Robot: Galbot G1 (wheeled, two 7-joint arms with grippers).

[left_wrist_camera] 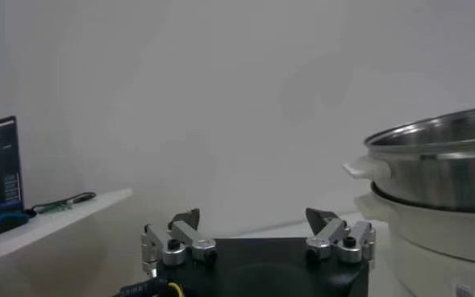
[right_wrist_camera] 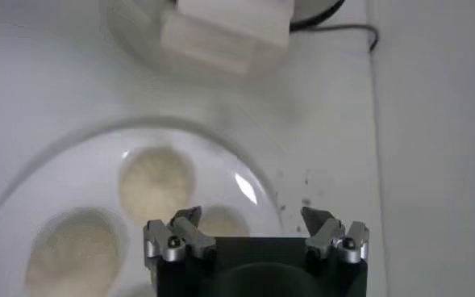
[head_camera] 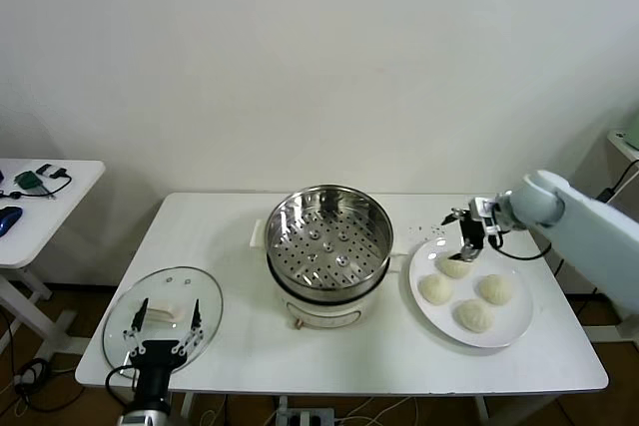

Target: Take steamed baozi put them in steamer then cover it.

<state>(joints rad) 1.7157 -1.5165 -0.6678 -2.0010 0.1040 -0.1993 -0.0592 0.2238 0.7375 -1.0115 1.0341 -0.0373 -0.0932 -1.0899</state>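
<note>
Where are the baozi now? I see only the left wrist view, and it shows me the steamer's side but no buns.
Observer: All four baozi lie on a white plate, on the table to the right of the steamer.
Operator: Thank you. Is the right gripper already holding one of them?
Observer: No. The right gripper hovers just above the bun farthest from the robot, with its fingers open and nothing between them.
</note>
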